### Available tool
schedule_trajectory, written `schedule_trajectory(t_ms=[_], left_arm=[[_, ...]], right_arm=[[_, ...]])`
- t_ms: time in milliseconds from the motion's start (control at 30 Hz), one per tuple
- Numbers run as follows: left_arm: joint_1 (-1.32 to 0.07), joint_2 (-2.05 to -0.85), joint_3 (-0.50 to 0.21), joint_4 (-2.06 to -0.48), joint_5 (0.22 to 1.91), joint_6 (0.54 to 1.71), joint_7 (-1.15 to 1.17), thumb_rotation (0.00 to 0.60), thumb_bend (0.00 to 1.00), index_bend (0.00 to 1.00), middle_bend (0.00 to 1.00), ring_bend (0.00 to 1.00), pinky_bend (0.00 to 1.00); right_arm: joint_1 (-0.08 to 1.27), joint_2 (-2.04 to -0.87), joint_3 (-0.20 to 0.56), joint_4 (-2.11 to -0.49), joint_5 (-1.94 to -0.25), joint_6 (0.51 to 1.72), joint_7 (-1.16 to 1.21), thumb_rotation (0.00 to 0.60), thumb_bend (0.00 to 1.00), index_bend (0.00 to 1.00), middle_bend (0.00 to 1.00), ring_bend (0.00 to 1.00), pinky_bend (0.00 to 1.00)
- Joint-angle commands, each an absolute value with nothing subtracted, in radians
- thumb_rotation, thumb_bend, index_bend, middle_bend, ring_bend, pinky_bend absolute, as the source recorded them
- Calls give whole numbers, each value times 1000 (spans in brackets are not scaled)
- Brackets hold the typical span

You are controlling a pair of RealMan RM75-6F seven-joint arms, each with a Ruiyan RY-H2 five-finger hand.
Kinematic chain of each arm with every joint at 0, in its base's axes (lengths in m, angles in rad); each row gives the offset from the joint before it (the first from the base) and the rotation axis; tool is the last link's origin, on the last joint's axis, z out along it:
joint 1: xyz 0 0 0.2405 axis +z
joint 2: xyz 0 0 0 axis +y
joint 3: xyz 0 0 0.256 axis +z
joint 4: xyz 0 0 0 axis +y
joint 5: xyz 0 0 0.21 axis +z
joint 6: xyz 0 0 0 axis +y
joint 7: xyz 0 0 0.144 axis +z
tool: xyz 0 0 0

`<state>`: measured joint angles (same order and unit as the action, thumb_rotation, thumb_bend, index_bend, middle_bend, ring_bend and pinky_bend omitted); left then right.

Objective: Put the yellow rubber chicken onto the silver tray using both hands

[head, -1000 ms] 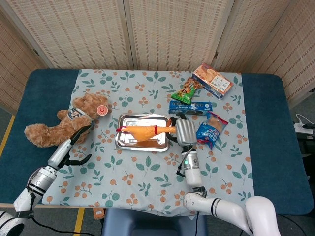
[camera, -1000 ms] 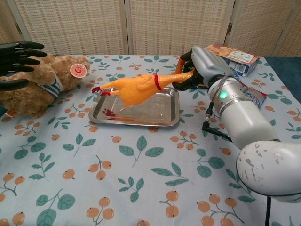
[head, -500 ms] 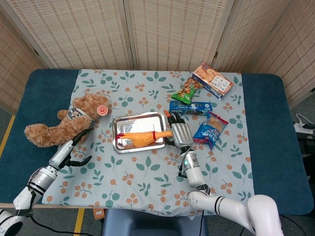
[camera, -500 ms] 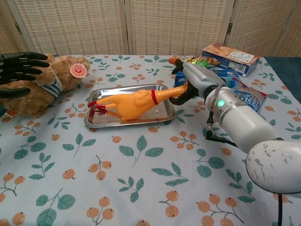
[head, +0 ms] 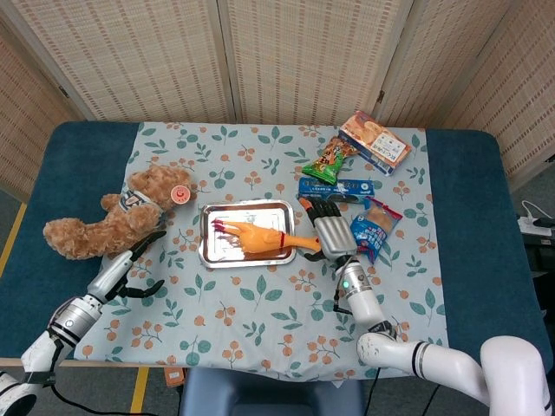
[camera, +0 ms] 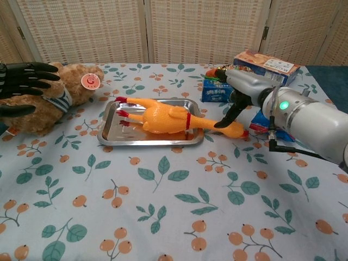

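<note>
Right hand (camera: 239, 98) touching chicken (camera: 163, 117) neck; body on tray (camera: 109, 130) — leftward

No wording I can make out anywhere: the box (head: 375, 141) at the back, the green packet (head: 330, 159) and the blue packets (head: 373, 227) all carry print, but it's too small and blurred; the round tag (camera: 89, 81) on the teddy (camera: 51, 103) shows only a smudge

The rubber chicken (camera: 163, 118) lies in the tray (camera: 111, 130), its neck over the right rim, with the teddy bear (camera: 46, 103) to the left and snack packets (head: 355, 186) right.
</note>
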<state>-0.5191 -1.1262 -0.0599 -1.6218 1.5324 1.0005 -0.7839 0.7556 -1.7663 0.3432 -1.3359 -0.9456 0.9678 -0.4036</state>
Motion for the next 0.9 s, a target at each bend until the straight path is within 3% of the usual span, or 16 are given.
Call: schedule_trajectory(t_ms=[33,233,367,600,800,900], left_arm=[[-484,-1115,-54,-1636,1520,1069,-598,600,364,0,0,0,6],[-334,-1134,-33,-1638,1543,1346,-205,600,362,0,0,0,6],[-230,-1129,16,-1631,1584,1485,-133,600,362,0,0,0,6],[-60,-1155,82,-1569,1660,1711,-31,600,363,0,0,0,6],[-26,-1152,115,-1549,1678,1707,15,600,366,0,0,0,5],[-27,-1137,121,-1568,1685,1685,19,600,365,0,0,0,5]], right_arm=[[705,-1678,307,-1465,-997,1021,-397,600,51,0,0,0,0],[545,-1412,127,-1792,-1166,1192,-501,600,50,0,0,0,0],[427,-1270,1,-1928,-1307,1322,-526,600,50,0,0,0,0],[207,-1147,-168,-1919,-1488,1562,-517,600,51,0,0,0,0],[96,-1148,-195,-1833,-1527,1675,-423,600,50,0,0,0,0],[80,-1138,-193,-1796,-1544,1672,-362,600,51,0,0,0,0]])
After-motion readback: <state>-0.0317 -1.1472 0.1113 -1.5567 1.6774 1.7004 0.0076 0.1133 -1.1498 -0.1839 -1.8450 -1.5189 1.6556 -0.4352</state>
